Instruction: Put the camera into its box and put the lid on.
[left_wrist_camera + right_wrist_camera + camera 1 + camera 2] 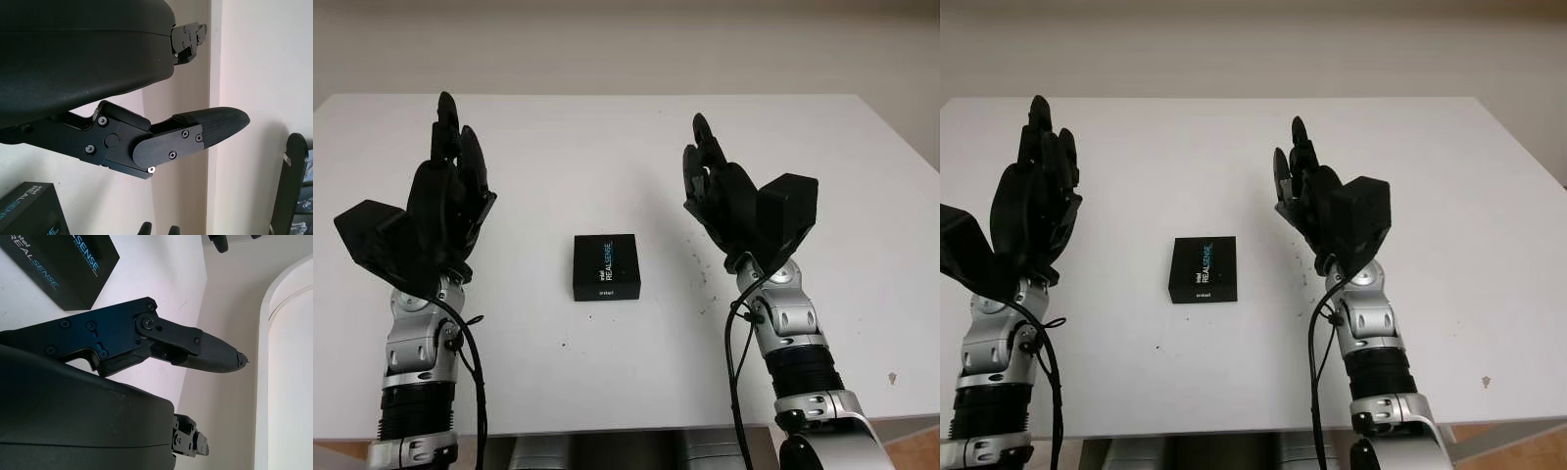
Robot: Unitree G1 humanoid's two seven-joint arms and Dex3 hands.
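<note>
A black box printed REALSENSE lies closed, lid on, at the middle of the white table; a corner of the box shows in the left wrist view, and the box also appears in the right wrist view. My left hand is raised above the table to the left of the box, open and holding nothing. My right hand is raised to the right of the box, open and empty too. No camera is visible outside the box.
Small dark specks dot the table to the right of the box. The table's front edge runs beneath both forearms. A pale wall stands behind the far edge.
</note>
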